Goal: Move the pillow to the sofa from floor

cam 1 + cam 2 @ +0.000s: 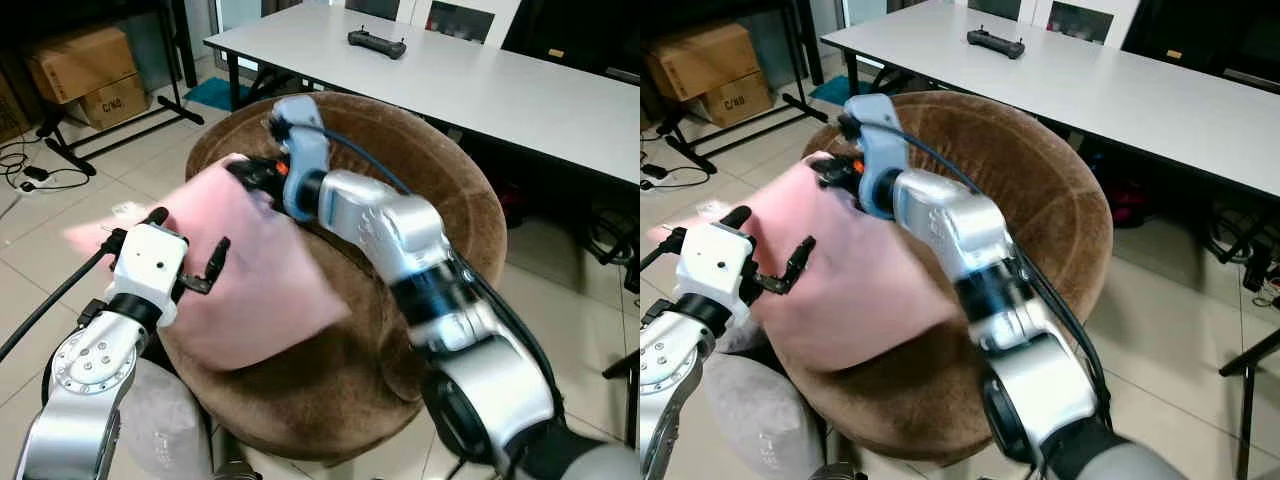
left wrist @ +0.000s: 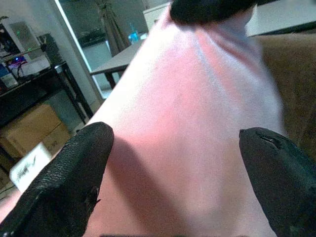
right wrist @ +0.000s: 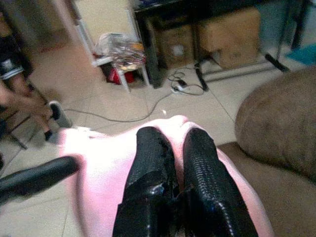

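A pink pillow (image 1: 260,285) hangs over the front left rim of a round brown sofa (image 1: 440,210), its lower part resting on the seat edge. My right gripper (image 1: 248,175) is shut on the pillow's upper corner; in the right wrist view its two fingers (image 3: 153,153) are pressed together on the pink cloth (image 3: 98,173). My left gripper (image 1: 188,245) is open at the pillow's left side. Its fingers (image 2: 74,182) stand wide apart against the pink surface (image 2: 187,113), not closed on it.
A long white table (image 1: 500,90) with a black controller (image 1: 377,42) stands right behind the sofa. Cardboard boxes (image 1: 85,65) and a black rack sit at back left, cables (image 1: 30,180) on the tiles. A grey cushion (image 1: 760,420) lies below the left arm. A person's foot (image 3: 57,113) is nearby.
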Available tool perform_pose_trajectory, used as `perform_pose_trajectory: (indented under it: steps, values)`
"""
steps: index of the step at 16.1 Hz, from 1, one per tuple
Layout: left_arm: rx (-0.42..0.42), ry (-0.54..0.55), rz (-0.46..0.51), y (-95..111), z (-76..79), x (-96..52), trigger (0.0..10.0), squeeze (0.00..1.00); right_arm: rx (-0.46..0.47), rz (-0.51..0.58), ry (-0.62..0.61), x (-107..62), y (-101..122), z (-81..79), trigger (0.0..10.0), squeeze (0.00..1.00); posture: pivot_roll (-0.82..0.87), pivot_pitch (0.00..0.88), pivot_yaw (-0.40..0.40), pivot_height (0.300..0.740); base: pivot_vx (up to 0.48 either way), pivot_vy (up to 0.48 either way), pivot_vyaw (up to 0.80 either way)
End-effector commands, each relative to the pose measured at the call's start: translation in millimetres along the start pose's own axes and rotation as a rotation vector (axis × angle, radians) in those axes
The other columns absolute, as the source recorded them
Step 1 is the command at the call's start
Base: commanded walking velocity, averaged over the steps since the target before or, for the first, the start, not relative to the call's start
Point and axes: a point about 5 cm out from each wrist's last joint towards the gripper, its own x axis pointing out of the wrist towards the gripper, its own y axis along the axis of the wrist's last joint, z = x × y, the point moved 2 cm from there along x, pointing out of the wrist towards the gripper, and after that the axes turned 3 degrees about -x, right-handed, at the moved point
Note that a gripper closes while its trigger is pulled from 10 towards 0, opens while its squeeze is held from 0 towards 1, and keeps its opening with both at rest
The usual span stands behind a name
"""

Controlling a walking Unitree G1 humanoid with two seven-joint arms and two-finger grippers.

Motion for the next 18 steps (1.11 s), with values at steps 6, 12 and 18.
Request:
perform_pose_trajectory:
  steps: [6,12,18]
  values:
    - [-0.001,-0.102,-0.025,-1.2,12.8,-6.5,10.0,0.00,0.332,0.060,-0.471,-3.2,-12.9,64.8,10.0,0.00,0.21,0.000,-0.089,0.740,0.000,0.000,0.00]
    - [-0.001,-0.209,-0.066,-7.9,23.4,-12.6,10.0,0.00,0.529,0.093,-1.013,-83.4,-42.1,163.0,10.0,0.00,0.21,0.000,-0.082,0.740,0.000,0.000,0.00]
    - [-0.065,-0.367,-0.109,-9.0,23.7,-26.5,10.0,0.00,0.691,0.053,-1.196,-133.0,-88.6,193.2,10.0,0.00,0.19,0.000,-0.068,0.740,0.000,0.000,0.00]
